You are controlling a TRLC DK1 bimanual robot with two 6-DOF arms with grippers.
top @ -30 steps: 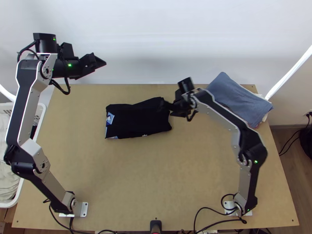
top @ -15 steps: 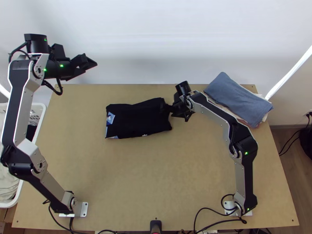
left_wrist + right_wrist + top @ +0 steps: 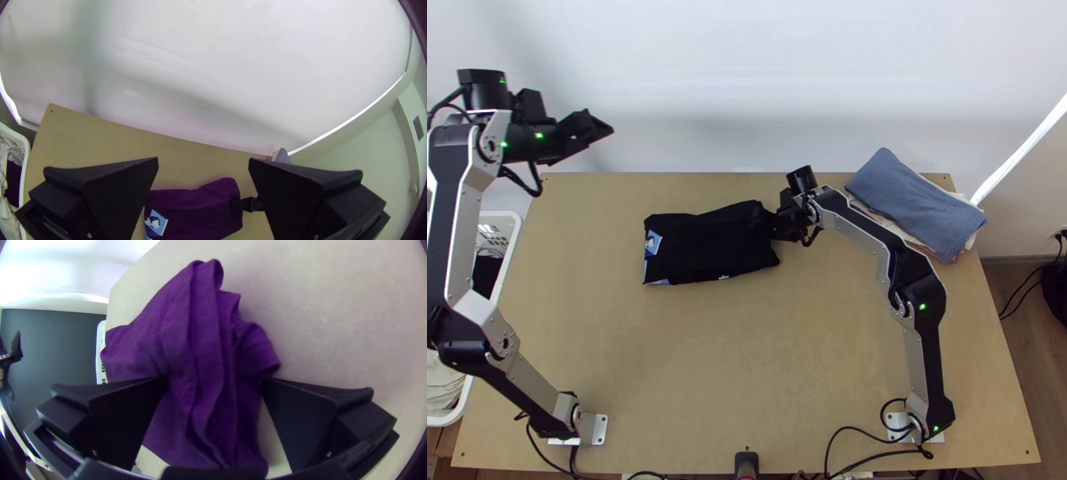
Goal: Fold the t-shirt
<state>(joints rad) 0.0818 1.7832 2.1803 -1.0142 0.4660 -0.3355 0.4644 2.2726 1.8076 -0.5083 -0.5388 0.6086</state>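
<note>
The black t-shirt [image 3: 703,244] lies folded into a flat, roughly rectangular bundle, a blue-and-white print at its left end. My right gripper [image 3: 767,224] is at the bundle's right end. In the right wrist view, that gripper [image 3: 214,380] is closed on the layered cloth [image 3: 195,351], which looks purple there. Beyond the table's far left corner, my left gripper [image 3: 605,130] is raised away from the shirt. The left wrist view shows this gripper [image 3: 203,159] with nothing held, the shirt [image 3: 191,209] farther off.
A stack of folded cloths, blue-grey one [image 3: 915,204] on top, lies at the table's far right corner. A white basket [image 3: 507,232] with laundry stands off the left edge. Bare tabletop [image 3: 747,360] lies between the shirt and the near edge, where cables run.
My left gripper has moved farther left, away from the shirt. My right arm's elbow has swung left, while its gripper has shifted slightly left at the shirt's right end. The shirt looks unchanged.
</note>
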